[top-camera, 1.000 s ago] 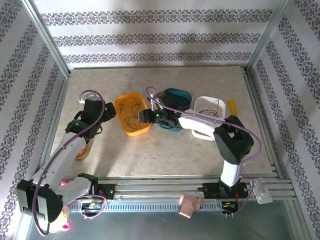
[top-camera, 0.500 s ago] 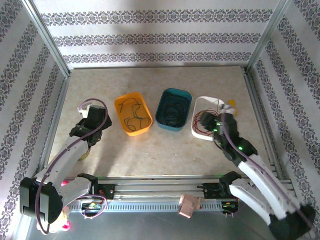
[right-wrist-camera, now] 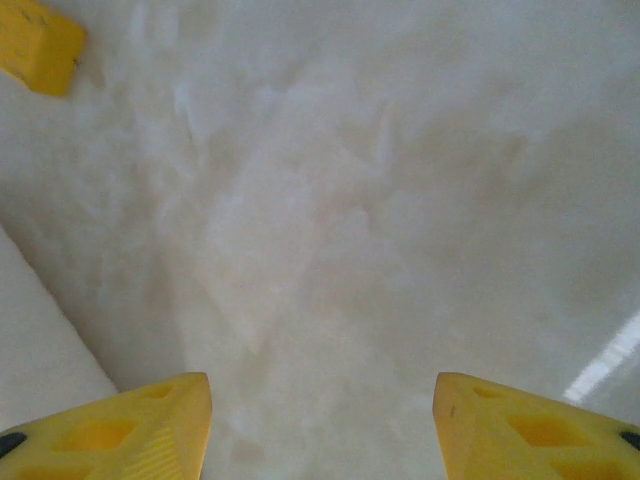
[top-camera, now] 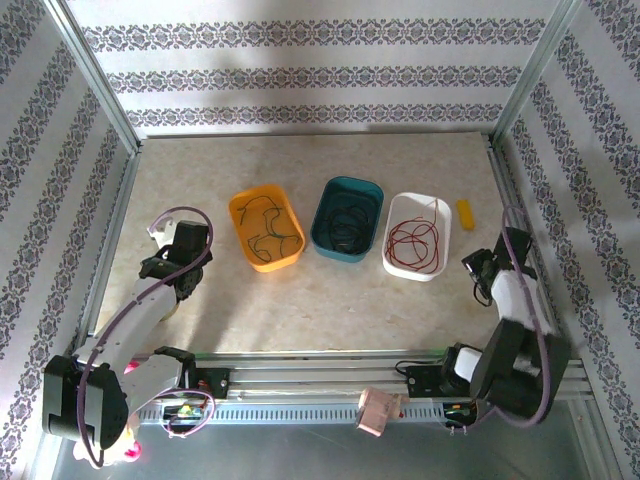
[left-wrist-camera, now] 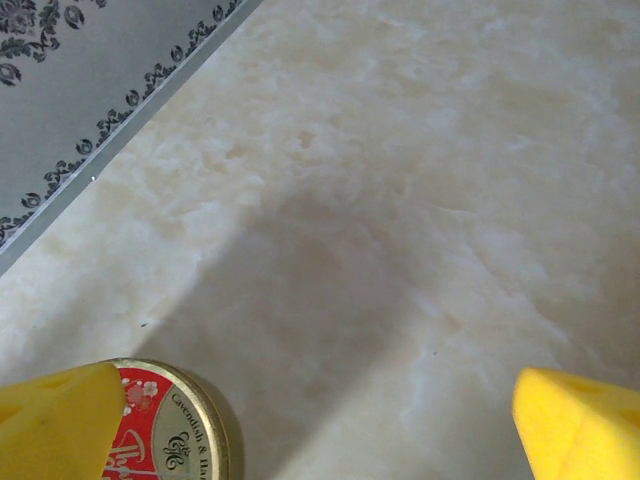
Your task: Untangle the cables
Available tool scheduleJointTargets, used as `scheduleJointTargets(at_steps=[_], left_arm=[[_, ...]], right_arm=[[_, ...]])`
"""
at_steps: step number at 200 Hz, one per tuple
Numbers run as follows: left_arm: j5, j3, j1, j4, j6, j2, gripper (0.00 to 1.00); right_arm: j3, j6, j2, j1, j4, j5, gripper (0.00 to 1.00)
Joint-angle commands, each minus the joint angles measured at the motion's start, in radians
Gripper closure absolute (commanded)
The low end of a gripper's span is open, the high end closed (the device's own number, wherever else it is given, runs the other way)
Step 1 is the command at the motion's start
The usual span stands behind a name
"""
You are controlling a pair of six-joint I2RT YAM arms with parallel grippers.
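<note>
The cables lie sorted in three trays in the top view. Dark ones are in the orange tray, black and green ones in the teal tray, and red ones in the white tray. My left gripper hangs low at the left, away from the trays. It is open over bare tabletop, with nothing between its yellow fingertips. My right gripper sits right of the white tray. It is open and empty too.
A round gold and red tin rests on the table beside my left finger. A small yellow block lies right of the white tray. Patterned walls and metal rails enclose the table.
My right arm swung from over the orange and teal trays to the right edge and folded back, its jaws widening. The left arm drew back slightly toward the near left.
</note>
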Motion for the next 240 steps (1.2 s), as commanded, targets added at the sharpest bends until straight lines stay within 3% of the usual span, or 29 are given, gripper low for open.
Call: scheduleJointTargets(at_steps=[1, 27, 66, 103, 136, 172, 204, 219, 228, 240], left_arm=[[-0.055, -0.022, 0.018, 0.022, -0.012, -0.014, 0.01], [-0.077, -0.038, 0.024, 0.022, -0.007, -0.025, 0.01], [-0.146, -0.064, 0.029, 0.041, 0.019, -0.062, 0.01], [-0.152, -0.070, 0.032, 0.080, 0.060, -0.060, 0.01], [-0.128, -0.080, 0.031, 0.147, 0.125, -0.039, 0.01], [-0.119, -0.089, 0.032, 0.239, 0.219, -0.026, 0.01], [-0.164, -0.075, 0.036, 0.254, 0.256, 0.010, 0.01], [-0.205, -0.087, 0.043, 0.283, 0.262, 0.038, 0.01], [-0.211, -0.106, 0.050, 0.321, 0.268, 0.055, 0.01], [-0.206, -0.127, 0.062, 0.365, 0.253, 0.081, 0.01]], right_arm=[[0.079, -0.069, 0.133, -0.004, 0.108, -0.128, 0.40], [0.138, -0.089, 0.286, 0.028, 0.163, -0.209, 0.42], [0.226, -0.134, 0.406, 0.198, 0.198, -0.207, 0.43], [0.313, -0.162, 0.447, 0.304, 0.212, -0.179, 0.43], [0.347, -0.177, 0.438, 0.334, 0.181, -0.126, 0.43], [0.232, -0.206, 0.212, 0.385, 0.178, -0.003, 0.42], [0.059, -0.302, -0.175, 0.545, 0.217, 0.243, 0.39], [-0.033, -0.382, -0.378, 0.627, 0.270, 0.384, 0.26], [-0.093, -0.439, -0.483, 0.660, 0.317, 0.457, 0.03], [-0.183, -0.510, -0.588, 0.682, 0.433, 0.537, 0.02]])
